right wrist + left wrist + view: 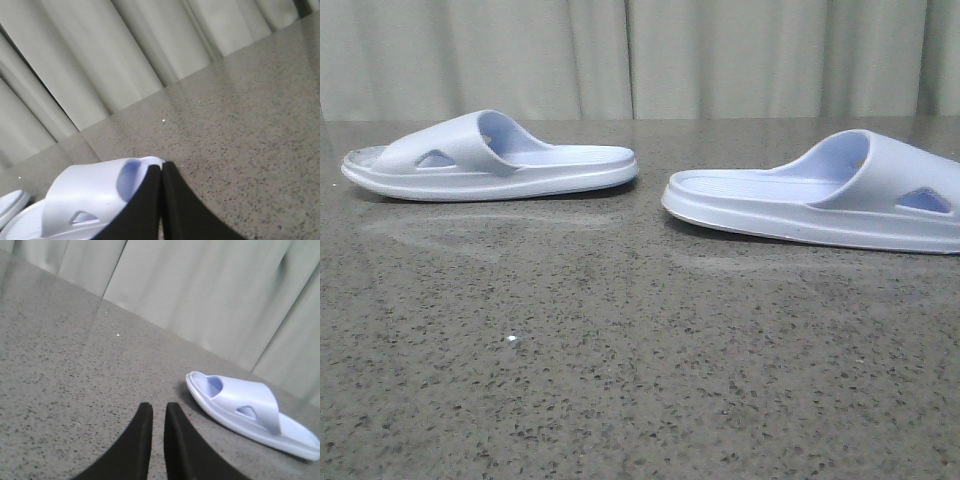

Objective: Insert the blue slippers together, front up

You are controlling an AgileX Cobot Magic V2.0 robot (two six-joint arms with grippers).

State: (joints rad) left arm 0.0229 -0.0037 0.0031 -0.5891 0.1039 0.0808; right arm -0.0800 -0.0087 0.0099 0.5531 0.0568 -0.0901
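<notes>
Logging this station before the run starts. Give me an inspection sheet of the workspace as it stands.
Surface: dark speckled stone table, faint smears near the slippers.
Job's things: left slipper and right slipper lie flat, soles down, apart, heels facing each other.
Clutter: one tiny white speck.
Grippers: left gripper nearly closed, empty, short of a slipper; right gripper shut, empty, beside a slipper's strap.
Cables: nothing seen.
Surroundings: pale pleated curtain behind the table.
</notes>
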